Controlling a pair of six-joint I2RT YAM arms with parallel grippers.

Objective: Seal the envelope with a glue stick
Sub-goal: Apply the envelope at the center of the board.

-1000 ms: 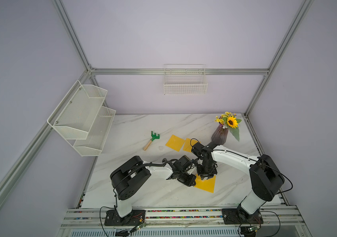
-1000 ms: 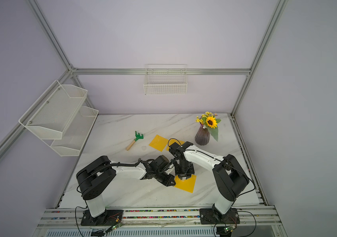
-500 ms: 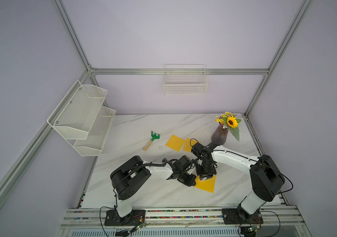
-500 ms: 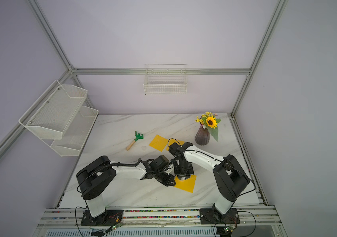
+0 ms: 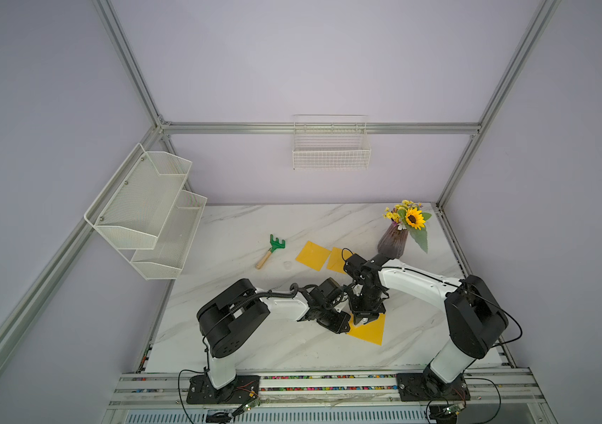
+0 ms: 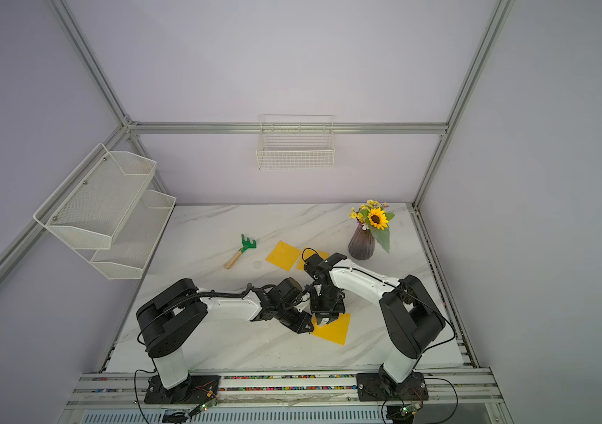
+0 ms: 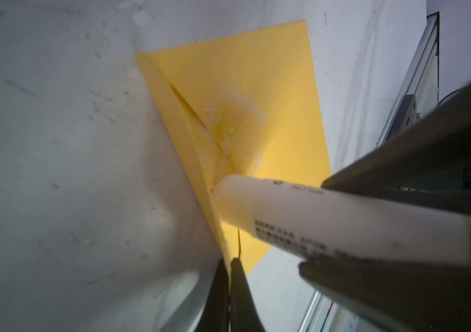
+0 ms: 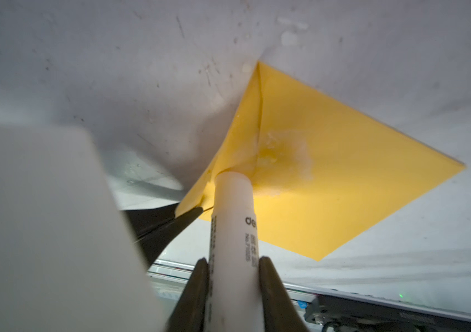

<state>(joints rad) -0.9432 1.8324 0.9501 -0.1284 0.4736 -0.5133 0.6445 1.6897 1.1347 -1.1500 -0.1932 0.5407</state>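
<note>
A yellow envelope (image 5: 367,330) (image 6: 332,330) lies on the marble table near its front. My left gripper (image 7: 230,260) (image 5: 343,326) is shut on the edge of the envelope's flap (image 7: 188,138) and holds it lifted off the body. The right gripper (image 8: 233,260) (image 5: 363,319) is shut on the white glue stick (image 8: 233,218) (image 7: 314,218). Its tip presses on the envelope (image 8: 343,186) just under the raised flap (image 8: 240,138). A whitish glue smear (image 7: 228,112) (image 8: 283,149) covers the paper beside the fold.
Two more yellow sheets (image 5: 312,255) (image 5: 338,258) lie behind the arms. A green toy rake (image 5: 272,249) lies to their left and a vase of sunflowers (image 5: 393,242) stands at the back right. A white tiered shelf (image 5: 145,205) hangs on the left wall and a wire basket (image 5: 330,147) on the back wall.
</note>
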